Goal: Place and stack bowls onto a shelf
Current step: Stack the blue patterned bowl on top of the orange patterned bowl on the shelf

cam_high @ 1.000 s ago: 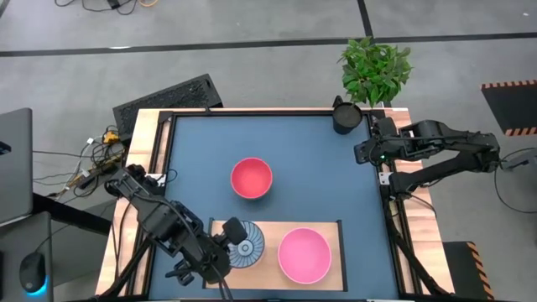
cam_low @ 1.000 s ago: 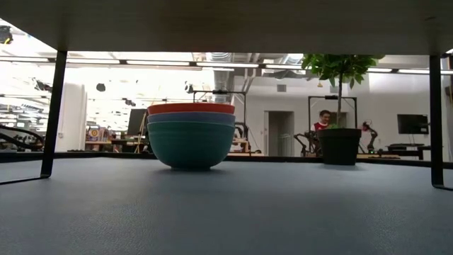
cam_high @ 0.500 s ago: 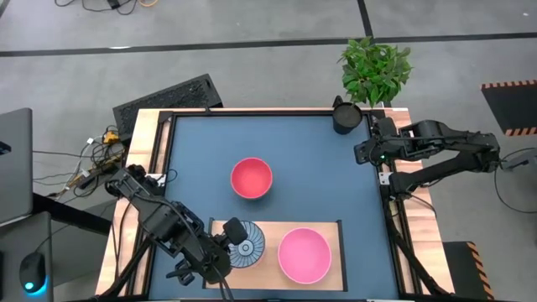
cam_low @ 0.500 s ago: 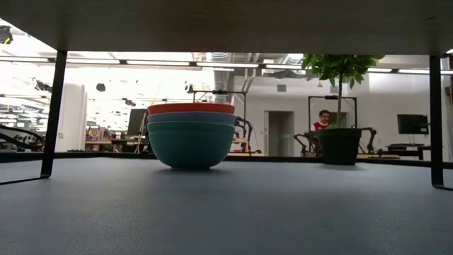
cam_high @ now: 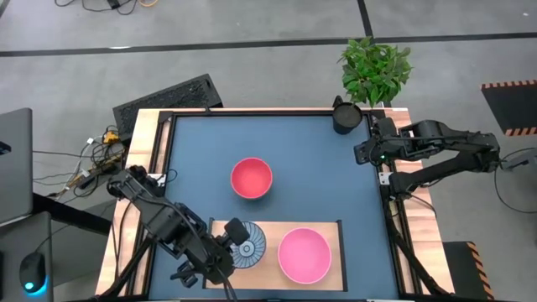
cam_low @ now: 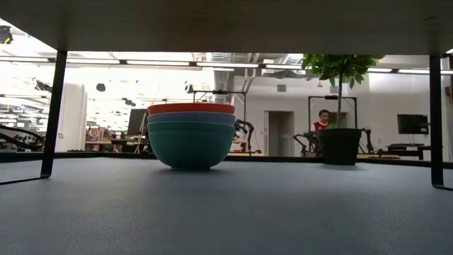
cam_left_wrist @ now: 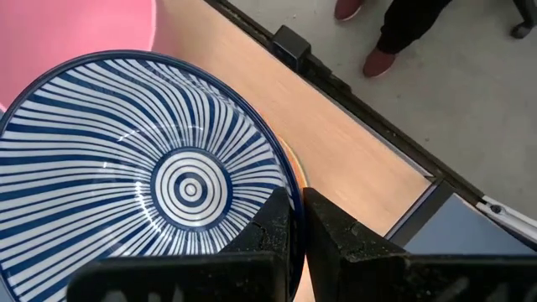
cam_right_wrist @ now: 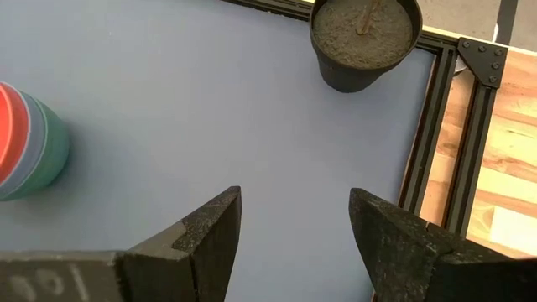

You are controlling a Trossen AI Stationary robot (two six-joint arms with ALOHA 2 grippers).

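Note:
A blue-and-white radial-striped bowl (cam_high: 248,242) sits over the left part of the pale wooden shelf (cam_high: 331,228), with a sliver of orange rim (cam_left_wrist: 295,168) showing under it. My left gripper (cam_high: 230,239) is shut on this bowl at its left side. A wide pink bowl (cam_high: 304,255) rests on the shelf's right part. At mid-table stands a stack of bowls (cam_low: 191,134): red on top, grey-blue, then green at the bottom. My right gripper (cam_right_wrist: 294,226) waits open at the table's right edge. My left gripper pinches the striped bowl's rim (cam_left_wrist: 289,189) on its left side. One finger (cam_left_wrist: 267,225) is inside the bowl and one finger (cam_left_wrist: 336,228) is outside. The fingers come from the table's left, slanting down. Whether the bowl rests on something or is lifted, I cannot tell.
A dark pot with a green plant (cam_high: 346,116) stands at the table's far right corner. In the low view the shelf is a raised board on dark legs (cam_low: 53,113). The blue tabletop (cam_high: 310,176) lies bare between the stack and my right arm. A person shows far behind the table.

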